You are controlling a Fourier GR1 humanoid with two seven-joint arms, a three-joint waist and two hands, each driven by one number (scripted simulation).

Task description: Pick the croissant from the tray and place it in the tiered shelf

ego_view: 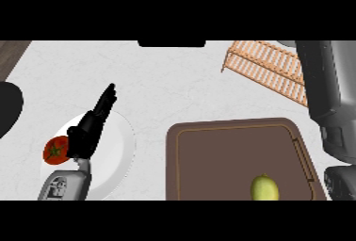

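The croissant (264, 187), showing as a pale yellowish oval, lay on the near right part of the brown tray (222, 160), untouched. The left hand (87, 132) hung over a white plate (115, 155) on the left, fingers straight and holding nothing, beside a tomato (55, 149). The right arm (330, 84) ran along the right edge; whether the right hand (342, 184) at its near end was open could not be told. The pick seemed not yet begun. Next, the right hand would likely need to come over the croissant and close round it, then carry it to the wooden shelf (271, 66) at the far right.
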